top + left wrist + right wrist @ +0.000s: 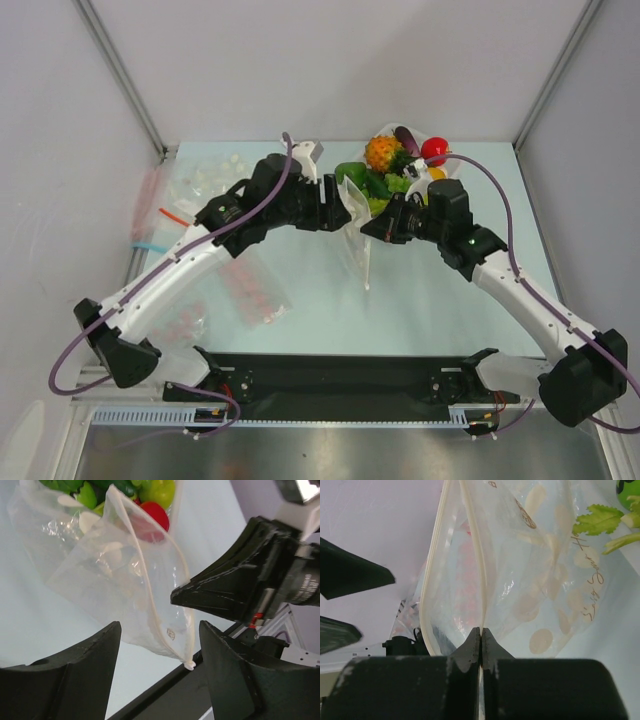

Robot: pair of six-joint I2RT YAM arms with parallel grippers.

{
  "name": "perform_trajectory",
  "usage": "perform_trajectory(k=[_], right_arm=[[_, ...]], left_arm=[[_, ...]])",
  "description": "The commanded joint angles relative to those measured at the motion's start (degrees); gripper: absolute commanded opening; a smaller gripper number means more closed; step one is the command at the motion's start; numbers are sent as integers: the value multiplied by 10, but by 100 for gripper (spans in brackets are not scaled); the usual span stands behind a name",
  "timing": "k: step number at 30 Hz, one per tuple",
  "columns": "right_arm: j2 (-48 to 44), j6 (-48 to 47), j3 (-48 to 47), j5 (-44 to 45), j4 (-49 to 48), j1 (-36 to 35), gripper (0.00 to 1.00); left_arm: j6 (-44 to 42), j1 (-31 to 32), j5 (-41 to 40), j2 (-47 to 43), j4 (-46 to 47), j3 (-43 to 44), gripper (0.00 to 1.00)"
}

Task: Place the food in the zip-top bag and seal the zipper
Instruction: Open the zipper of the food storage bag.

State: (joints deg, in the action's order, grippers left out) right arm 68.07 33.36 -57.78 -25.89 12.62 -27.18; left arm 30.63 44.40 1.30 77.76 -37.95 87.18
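The clear zip-top bag [360, 250] hangs between both grippers above the table, its mouth partly open. Pale round marks and script show on its wall [555, 580]. My right gripper [481, 630] is shut on the bag's cream zipper strip [480, 555]; in the top view it [372, 228] sits just right of the bag. My left gripper [160, 625] is open, with the bag's lower corner [189, 665] hanging clear of its fingers, untouched. The food [392, 165], orange, red and green pieces, lies piled behind the bag. A red piece [155, 515] and green ones [160, 490] show past the bag.
A clear packet with white dots [215, 170] and a flat packet with pink-red blobs [250, 290] lie at the left. A thin red strip [175, 215] lies near them. The black base rail [340, 375] runs along the near edge.
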Motion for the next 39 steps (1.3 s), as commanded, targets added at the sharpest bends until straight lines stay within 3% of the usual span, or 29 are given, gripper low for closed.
perform_trajectory(k=[1, 11, 13, 14, 20, 27, 31, 39], right_arm=[[-20, -17, -28, 36, 2, -6, 0], [-24, -25, -28, 32, -8, -15, 0], [-23, -26, -27, 30, -6, -16, 0], [-23, -28, -27, 29, -4, -16, 0], [-27, -32, -20, 30, -6, -16, 0], [-34, -27, -2, 51, 16, 8, 0], [-42, -30, 6, 101, 56, 40, 0], [-16, -50, 10, 103, 49, 56, 14]], left_arm=[[23, 16, -10, 27, -32, 28, 70], [43, 27, -38, 70, -56, 27, 68], [42, 27, -40, 72, -53, 21, 56], [40, 27, -45, 74, -56, 24, 42], [20, 27, -63, 91, -95, 46, 0], [-4, 17, -118, 85, -164, 85, 0], [7, -21, -116, 57, -176, 63, 0], [-2, -41, -112, 22, -191, 66, 0]])
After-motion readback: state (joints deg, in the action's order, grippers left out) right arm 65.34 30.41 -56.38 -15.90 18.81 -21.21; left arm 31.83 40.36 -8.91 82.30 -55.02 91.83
